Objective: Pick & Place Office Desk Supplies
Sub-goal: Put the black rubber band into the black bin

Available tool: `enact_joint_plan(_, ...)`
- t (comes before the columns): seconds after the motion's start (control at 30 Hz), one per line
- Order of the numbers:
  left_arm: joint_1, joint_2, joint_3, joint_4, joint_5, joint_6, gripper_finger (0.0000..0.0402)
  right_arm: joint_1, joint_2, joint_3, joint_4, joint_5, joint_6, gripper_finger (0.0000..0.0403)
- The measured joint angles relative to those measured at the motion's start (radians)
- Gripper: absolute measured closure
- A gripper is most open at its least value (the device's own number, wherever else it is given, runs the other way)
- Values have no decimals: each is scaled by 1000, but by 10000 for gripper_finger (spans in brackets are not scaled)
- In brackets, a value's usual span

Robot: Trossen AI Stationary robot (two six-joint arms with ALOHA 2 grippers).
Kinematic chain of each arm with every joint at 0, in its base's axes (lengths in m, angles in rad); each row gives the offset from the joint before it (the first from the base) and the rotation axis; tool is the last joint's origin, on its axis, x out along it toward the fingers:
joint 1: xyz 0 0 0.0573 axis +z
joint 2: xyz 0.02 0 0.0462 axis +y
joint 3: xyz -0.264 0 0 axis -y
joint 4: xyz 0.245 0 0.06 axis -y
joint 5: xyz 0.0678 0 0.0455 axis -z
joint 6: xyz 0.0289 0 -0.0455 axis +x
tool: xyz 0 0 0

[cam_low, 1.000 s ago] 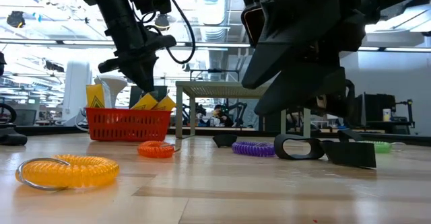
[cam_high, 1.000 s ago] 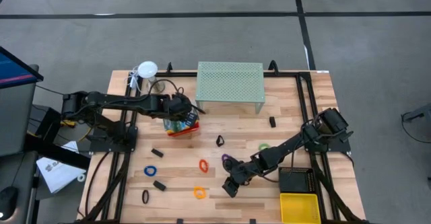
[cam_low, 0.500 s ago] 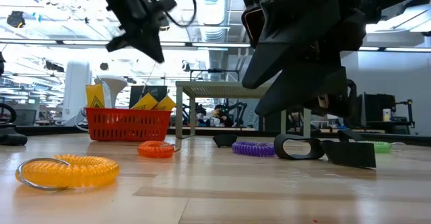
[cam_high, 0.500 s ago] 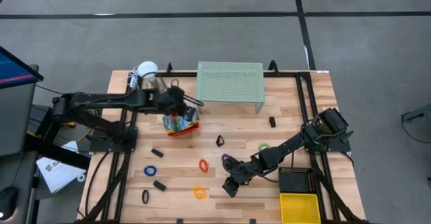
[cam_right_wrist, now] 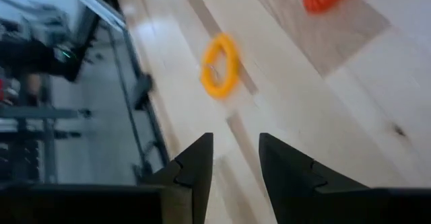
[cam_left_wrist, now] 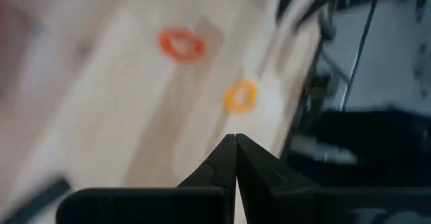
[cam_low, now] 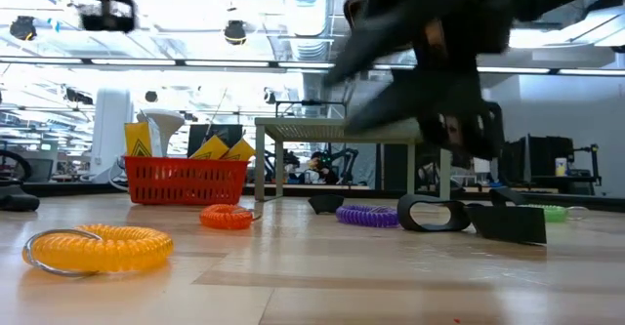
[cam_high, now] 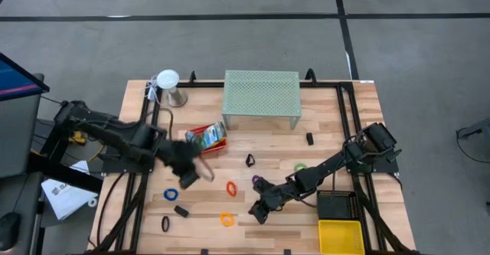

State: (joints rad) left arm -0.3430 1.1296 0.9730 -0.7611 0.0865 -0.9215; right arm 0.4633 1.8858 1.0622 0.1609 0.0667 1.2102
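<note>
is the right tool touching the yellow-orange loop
Apart. In the right wrist view, bare wood separates the open right tool from the yellow-orange loop.

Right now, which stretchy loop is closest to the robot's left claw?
The blue loop. It lies just beside the left gripper, while the red, orange, purple, green and black loops lie farther off.

Motion blur smears the left gripper (cam_high: 186, 174) and the low view's dark arm (cam_low: 430, 61).
</note>
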Motion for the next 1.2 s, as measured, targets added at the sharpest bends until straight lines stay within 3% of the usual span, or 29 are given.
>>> enact_joint_plan(0.33, -317, 14, -10, -206, -172, -448, 388, -3, -134, 0, 153, 170, -48, 285)
enact_joint_plan(0.53, -399, 17, -143, -225, -224, -838, 323, -19, -261, 0, 165, 244, -142, 283)
enact_joint_plan(0.63, -395, 24, -213, -226, -309, -973, 279, -29, -320, 0, 163, 257, -178, 273)
enact_joint_plan(0.77, -378, 24, -301, -160, -408, -1029, 226, -41, -383, 0, 163, 258, -205, 246)
enact_joint_plan(0.93, -366, 24, -386, -55, -394, -1039, 180, -48, -440, 0, 154, 256, -221, 208)
enact_joint_plan(1.2, -353, 24, -468, -33, -413, -1107, 178, -46, -460, 0, 132, 256, -234, 195)
